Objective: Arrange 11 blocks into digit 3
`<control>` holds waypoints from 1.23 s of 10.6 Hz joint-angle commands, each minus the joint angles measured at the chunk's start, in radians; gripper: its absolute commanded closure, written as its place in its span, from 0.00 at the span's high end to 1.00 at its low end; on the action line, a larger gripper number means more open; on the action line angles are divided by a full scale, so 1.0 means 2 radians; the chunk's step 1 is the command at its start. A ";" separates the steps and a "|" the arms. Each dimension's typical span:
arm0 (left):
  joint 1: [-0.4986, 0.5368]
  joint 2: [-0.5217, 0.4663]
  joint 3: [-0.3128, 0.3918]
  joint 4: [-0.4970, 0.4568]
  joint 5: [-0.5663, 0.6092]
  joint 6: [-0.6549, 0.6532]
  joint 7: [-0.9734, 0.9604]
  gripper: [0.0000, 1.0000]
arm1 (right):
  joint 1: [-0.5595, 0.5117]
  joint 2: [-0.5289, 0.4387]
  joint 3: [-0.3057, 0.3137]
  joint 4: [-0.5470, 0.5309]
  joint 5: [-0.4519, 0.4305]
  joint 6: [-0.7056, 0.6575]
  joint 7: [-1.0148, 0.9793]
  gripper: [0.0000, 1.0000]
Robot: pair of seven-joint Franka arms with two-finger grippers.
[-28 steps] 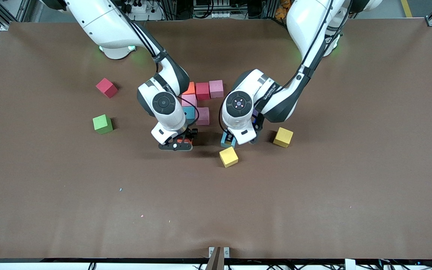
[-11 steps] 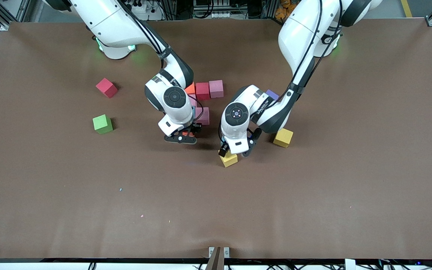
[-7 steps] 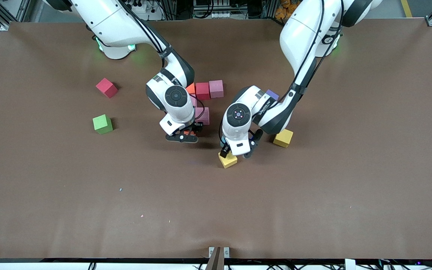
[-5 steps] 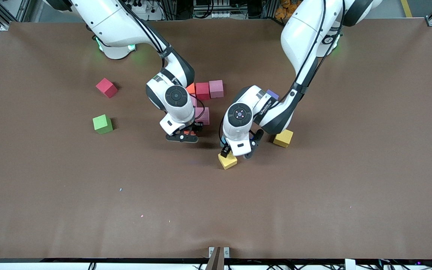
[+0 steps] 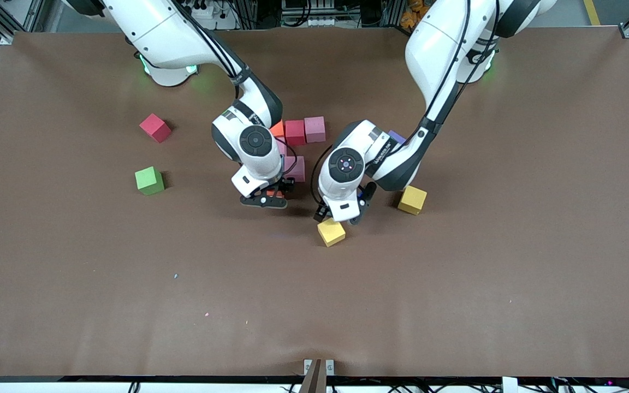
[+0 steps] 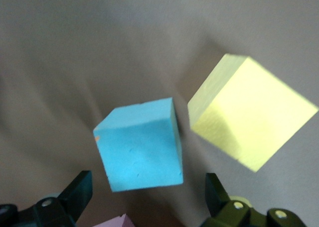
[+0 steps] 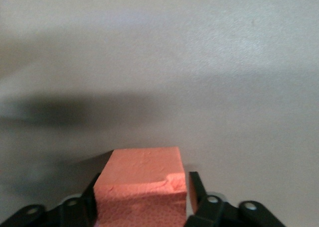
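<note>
My right gripper [image 5: 271, 195] stands low at the table, open, with an orange block [image 7: 142, 187] between its fingers; a narrow gap shows at one finger [image 7: 193, 189]. This spot adjoins the started digit 3: an orange block [image 5: 277, 129], a red block [image 5: 295, 132] and a pink block [image 5: 314, 129] in a row, and another pink block [image 5: 295, 168] nearer the camera. My left gripper [image 6: 147, 194] hangs open just above a blue block [image 6: 139, 145], not touching it. A yellow block [image 6: 251, 112] lies beside the blue one.
A red block [image 5: 155, 127] and a green block [image 5: 149, 180] lie apart toward the right arm's end. A second yellow block [image 5: 412, 200] sits toward the left arm's end, and a purple cube [image 5: 396, 136] peeks out by the left arm. The brown table [image 5: 314, 305] stretches toward the camera.
The right gripper's fingers have loosened from the orange block without the arm moving. The left gripper has drifted off the yellow block, away from the camera, and more of that block shows.
</note>
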 commanded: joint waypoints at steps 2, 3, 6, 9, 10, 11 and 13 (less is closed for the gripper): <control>-0.005 0.005 0.001 -0.001 -0.009 -0.006 0.007 1.00 | -0.027 -0.012 0.005 0.014 -0.002 -0.005 0.004 1.00; -0.006 0.010 0.001 -0.001 -0.005 -0.006 0.016 1.00 | -0.038 -0.018 0.005 0.015 -0.001 -0.005 0.003 1.00; -0.003 0.010 0.002 -0.002 -0.005 -0.006 0.026 1.00 | -0.079 -0.035 0.007 0.023 0.010 -0.005 -0.004 1.00; -0.001 0.004 0.007 -0.004 -0.005 -0.007 0.020 1.00 | -0.142 -0.077 0.006 0.019 0.012 -0.055 -0.062 1.00; 0.003 0.003 0.011 -0.005 -0.005 -0.007 0.020 1.00 | -0.161 -0.099 0.004 0.012 0.013 -0.093 -0.102 1.00; 0.004 0.003 0.011 -0.005 -0.005 -0.007 0.019 1.00 | -0.178 -0.122 0.003 -0.004 0.013 -0.121 -0.132 1.00; 0.003 0.003 0.011 -0.006 0.000 -0.018 0.019 1.00 | -0.221 -0.171 0.001 -0.069 0.013 -0.124 -0.216 1.00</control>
